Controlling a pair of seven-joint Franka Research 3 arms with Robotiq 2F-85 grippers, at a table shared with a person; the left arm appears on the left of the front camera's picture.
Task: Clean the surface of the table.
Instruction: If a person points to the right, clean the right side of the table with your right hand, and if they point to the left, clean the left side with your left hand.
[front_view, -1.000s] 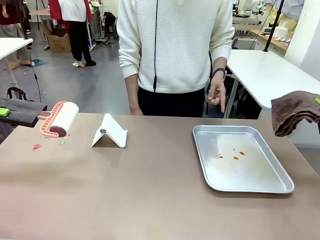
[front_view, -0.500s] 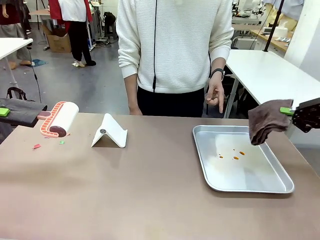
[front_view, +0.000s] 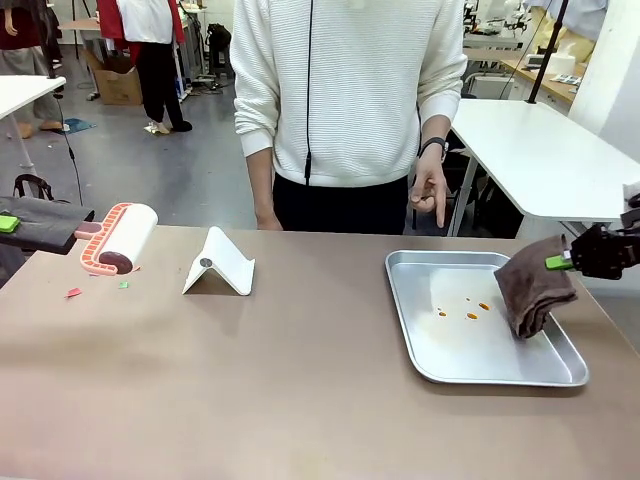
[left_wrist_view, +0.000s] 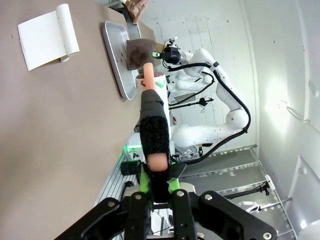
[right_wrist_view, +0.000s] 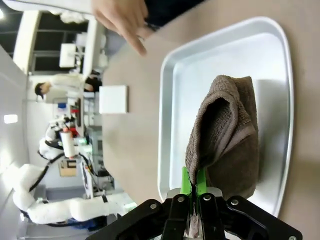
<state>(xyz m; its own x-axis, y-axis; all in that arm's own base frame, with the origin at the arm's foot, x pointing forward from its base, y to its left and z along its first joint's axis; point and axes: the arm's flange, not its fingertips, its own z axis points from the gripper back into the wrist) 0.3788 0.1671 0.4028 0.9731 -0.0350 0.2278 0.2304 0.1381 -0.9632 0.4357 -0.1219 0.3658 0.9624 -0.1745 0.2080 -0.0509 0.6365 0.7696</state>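
Note:
The brownish-tan table (front_view: 280, 380) carries a pink scrap (front_view: 73, 293) and a green scrap (front_view: 123, 285) near its left end. My left gripper (front_view: 12, 224) sits at the left edge, shut on the handle of a peach-and-white lint roller (front_view: 120, 238), whose head hangs well above the tabletop. In the left wrist view the left gripper (left_wrist_view: 156, 181) clamps that handle (left_wrist_view: 154, 135). My right gripper (front_view: 560, 262) is shut on a brown towel (front_view: 535, 288). The towel hangs down onto the right part of a metal tray (front_view: 420, 345). The right gripper (right_wrist_view: 192, 189) pinches the towel (right_wrist_view: 227, 145).
Several small orange spots (front_view: 470, 310) lie in the tray. A folded white stand (front_view: 220, 263) sits left of centre. A person stands at the far edge with one hand (front_view: 432, 190) pointing down above the tray's back rim. A white table (front_view: 540, 150) stands behind on the right.
My right gripper has come in from the right and down, bringing the brown towel from beside the table onto the tray's right part. The left gripper and lint roller have stayed put.

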